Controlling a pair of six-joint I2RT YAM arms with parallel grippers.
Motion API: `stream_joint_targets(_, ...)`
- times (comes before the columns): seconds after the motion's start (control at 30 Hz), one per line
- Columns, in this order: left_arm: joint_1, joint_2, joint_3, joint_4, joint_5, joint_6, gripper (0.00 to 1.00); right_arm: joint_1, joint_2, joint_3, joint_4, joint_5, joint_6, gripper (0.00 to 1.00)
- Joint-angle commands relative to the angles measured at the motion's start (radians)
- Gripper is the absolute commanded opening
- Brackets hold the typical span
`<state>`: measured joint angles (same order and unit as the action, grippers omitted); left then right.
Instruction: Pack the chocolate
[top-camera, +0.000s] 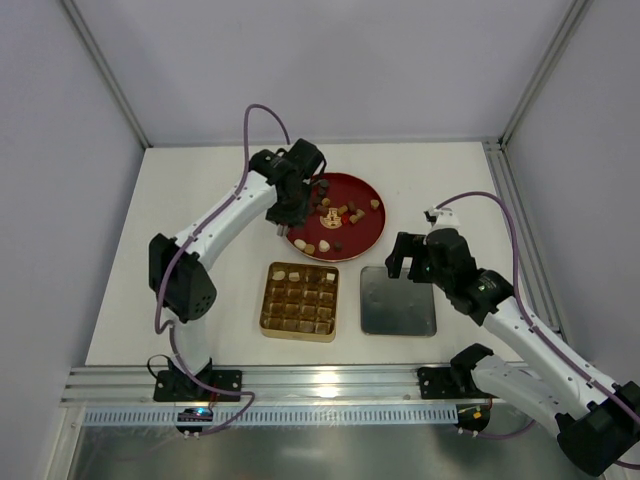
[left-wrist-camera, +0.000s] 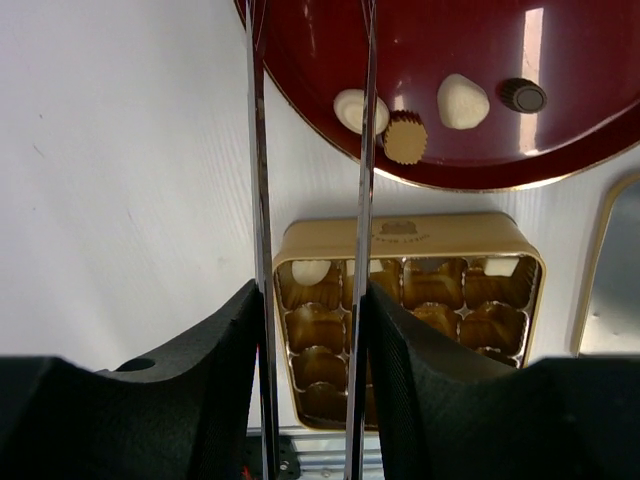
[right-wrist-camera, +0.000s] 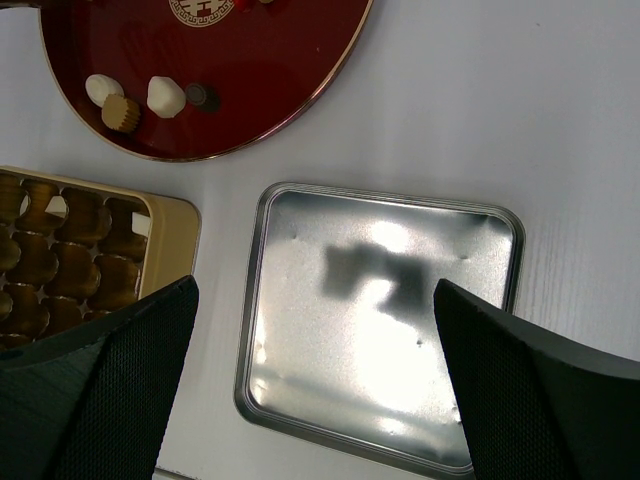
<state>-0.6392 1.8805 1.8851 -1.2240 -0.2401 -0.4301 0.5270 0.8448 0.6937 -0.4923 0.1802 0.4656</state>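
Observation:
Chocolate pieces (top-camera: 340, 215) in brown, tan and white lie scattered on the round red plate (top-camera: 372, 238). A white piece (left-wrist-camera: 462, 101), a tan fluted one (left-wrist-camera: 405, 138) and a dark one (left-wrist-camera: 523, 95) sit near its front rim. The gold gridded box (top-camera: 300, 301) holds a few pieces along its far row, among them a white one (left-wrist-camera: 310, 271). My left gripper (top-camera: 285, 210) hangs over the plate's left edge, holding metal tongs (left-wrist-camera: 258, 150) whose blades stand apart; their tips run out of view. My right gripper (top-camera: 412, 262) hovers wide open above the silver lid (right-wrist-camera: 380, 320), holding nothing.
The silver lid (top-camera: 397, 300) lies flat to the right of the gold box. An aluminium rail (top-camera: 330, 380) runs along the near table edge by the arm bases. White walls close in the table at the left, back and right.

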Motion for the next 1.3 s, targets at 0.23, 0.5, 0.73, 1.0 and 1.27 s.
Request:
stream_joint_targets(0.23,0.041,0.078,0.103,0.020,-0.056,0.060,0.45,-0.002,0.000,0.029,0.034,-0.001,-0.019,1.00)
stream_joint_targets(0.5,0.046,0.108,0.098,0.032,-0.039,0.077,0.44,-0.004,0.002,0.027,0.032,0.002,-0.021,1.00)
stream_joint_targets(0.73,0.049,0.123,0.083,0.049,-0.030,0.079,0.44,-0.002,0.002,0.024,0.031,0.005,-0.024,1.00)
stream_joint_targets(1.0,0.056,0.131,0.059,0.057,-0.019,0.076,0.43,-0.007,0.002,0.023,0.029,0.010,-0.024,1.00)
stream_joint_targets(1.27,0.058,0.132,0.045,0.064,-0.005,0.076,0.43,-0.007,0.005,0.024,0.029,0.008,-0.024,1.00)
